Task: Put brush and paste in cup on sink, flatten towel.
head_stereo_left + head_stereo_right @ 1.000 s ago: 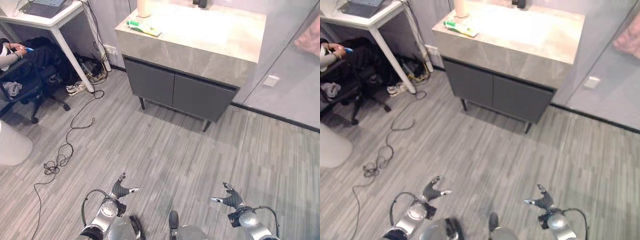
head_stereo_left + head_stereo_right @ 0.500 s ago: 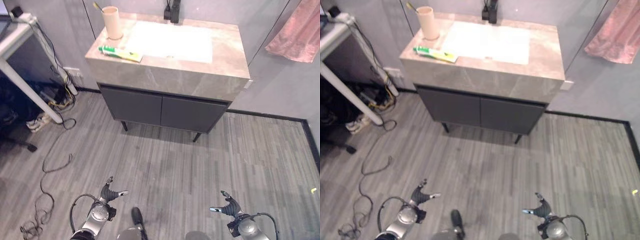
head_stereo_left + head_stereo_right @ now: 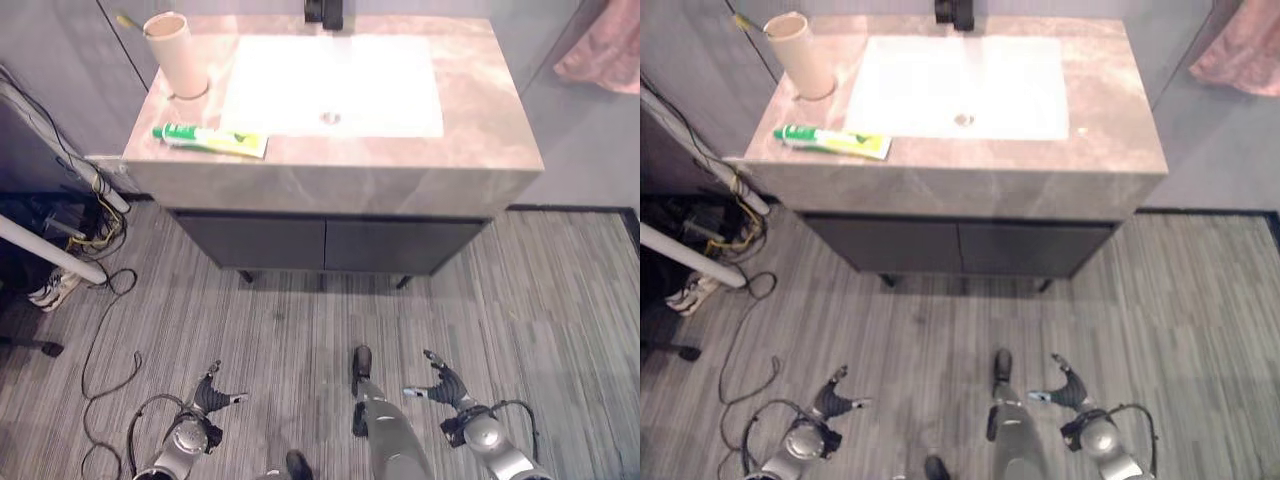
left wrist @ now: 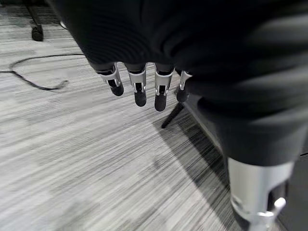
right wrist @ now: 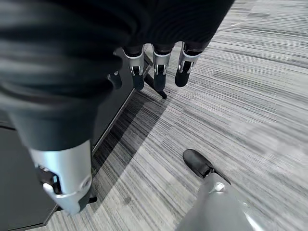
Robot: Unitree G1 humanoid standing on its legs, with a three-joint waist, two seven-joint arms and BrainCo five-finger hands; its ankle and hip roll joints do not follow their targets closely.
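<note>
Left eye view: you've got a smooth stone-look table (image 3: 480, 150) w/ a white rectangular sink (image 3: 335, 85). The green-and-yellow paste tube (image 3: 209, 140) lies flat near the front edge, long axis running left-right, just beside the tall pink cup (image 3: 178, 57) holding the brush (image 3: 127, 20). A pink towel (image 3: 605, 50) hangs far right.

Wrist views: left robot hand (image 4: 139, 86) and right robot hand (image 5: 159, 67) hang over striped grey floor, fingers loose, holding nothing.

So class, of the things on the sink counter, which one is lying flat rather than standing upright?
The green toothpaste tube lies flat near the counter's front edge; the pink cup behind it stands upright.
</note>
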